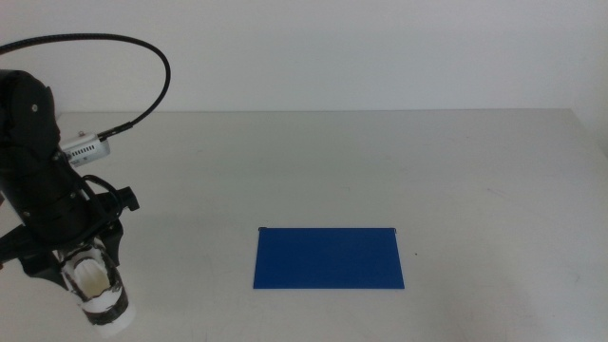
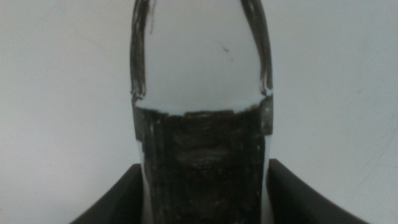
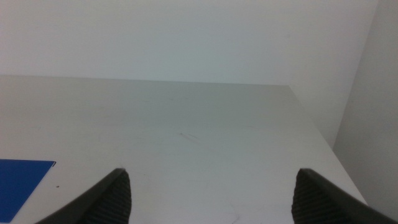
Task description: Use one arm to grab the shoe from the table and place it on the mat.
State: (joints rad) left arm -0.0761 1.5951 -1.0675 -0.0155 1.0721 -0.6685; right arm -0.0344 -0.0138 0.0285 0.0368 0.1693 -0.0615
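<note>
The white shoe (image 1: 103,299) with black trim is at the lower left of the middle view, its cream lining showing. My left gripper (image 1: 87,271) is shut on it, and the black arm (image 1: 38,171) reaches in from the left. In the left wrist view the shoe (image 2: 199,93) fills the gap between the two dark jaws, which press on its sides. I cannot tell whether it rests on the table (image 1: 361,161) or hangs above it. The dark-blue mat (image 1: 329,257) lies flat to the right, apart from the shoe. My right gripper (image 3: 211,193) is open and holds nothing.
A black cable (image 1: 133,43) loops above the left arm. The right wrist view shows a corner of the mat (image 3: 22,183) and the table's far and right edges (image 3: 311,118) against a white wall.
</note>
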